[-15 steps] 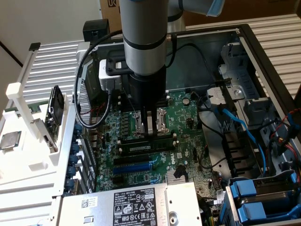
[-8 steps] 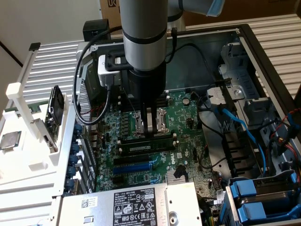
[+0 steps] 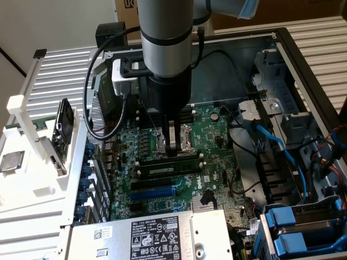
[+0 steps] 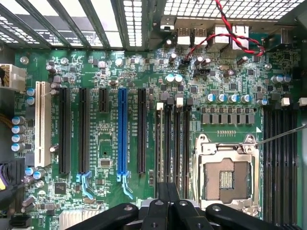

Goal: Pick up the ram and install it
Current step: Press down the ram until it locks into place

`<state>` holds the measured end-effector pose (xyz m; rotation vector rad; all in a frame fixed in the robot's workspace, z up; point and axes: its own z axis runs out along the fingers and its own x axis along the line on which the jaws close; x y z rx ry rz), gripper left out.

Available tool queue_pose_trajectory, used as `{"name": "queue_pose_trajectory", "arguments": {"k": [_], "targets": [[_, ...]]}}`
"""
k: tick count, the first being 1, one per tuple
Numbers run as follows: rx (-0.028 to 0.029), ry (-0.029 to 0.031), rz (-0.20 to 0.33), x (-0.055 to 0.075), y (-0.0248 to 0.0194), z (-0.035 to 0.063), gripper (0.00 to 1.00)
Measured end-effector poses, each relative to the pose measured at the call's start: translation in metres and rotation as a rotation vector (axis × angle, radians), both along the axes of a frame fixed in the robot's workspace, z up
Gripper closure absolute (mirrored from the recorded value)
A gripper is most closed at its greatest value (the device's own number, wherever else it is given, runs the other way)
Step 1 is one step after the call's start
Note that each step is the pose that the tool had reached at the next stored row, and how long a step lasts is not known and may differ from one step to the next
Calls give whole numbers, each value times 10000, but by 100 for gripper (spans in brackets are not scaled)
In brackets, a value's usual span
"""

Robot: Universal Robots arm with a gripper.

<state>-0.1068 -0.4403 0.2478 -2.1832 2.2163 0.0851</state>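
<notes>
— Where is your gripper [image 3: 173, 150] right now?

— Low over the motherboard [image 3: 214, 157], inside the open computer case [image 3: 303, 59]. My fingers are pressed together with nothing between them. In the wrist view the gripper [image 4: 168, 191] shows as a narrow black pair pointing down at the long black memory slots [image 4: 172, 143].

— And the ram?

— The ram [image 3: 165, 169] lies lengthwise in one of those slots, just past my fingertips on the near side in the exterior view, its pale label facing sideways toward that camera. I cannot tell whether my tips touch it or the slot beside it.

— What sits around that spot?

— The processor socket [image 4: 225, 179], open with its metal frame, is right beside the slots. Farther out there is a blue expansion slot [image 3: 154, 191], then the grey power supply [image 3: 157, 235] with its labels. At the exterior view's left stands a white rack [image 3: 32, 184] holding a square silver chip [image 3: 12, 161], well apart from me.
</notes>
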Motion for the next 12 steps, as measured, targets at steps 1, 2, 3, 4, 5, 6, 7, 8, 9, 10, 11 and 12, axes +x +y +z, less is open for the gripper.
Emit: {"name": "queue_pose_trajectory", "arguments": {"k": [1,2,3,4,5,6,7,8,9,10,11,12], "targets": [[1,-1,0,0,0,4,89],[2,-1,0,0,0,4,89],[2,-1,0,0,0,4,89],[3,-1,-1,0,0,4,89],[2,-1,-1,0,0,4,89],[1,0,-1,0,0,5,89],[1,0,-3,0,0,5,89],[1,0,-22,0,0,5,89],[1,0,-95,0,0,5,89],[1,-1,-211,1,0,5,89],[0,0,-357,1,0,5,89],[1,0,-505,0,0,5,89]]}}
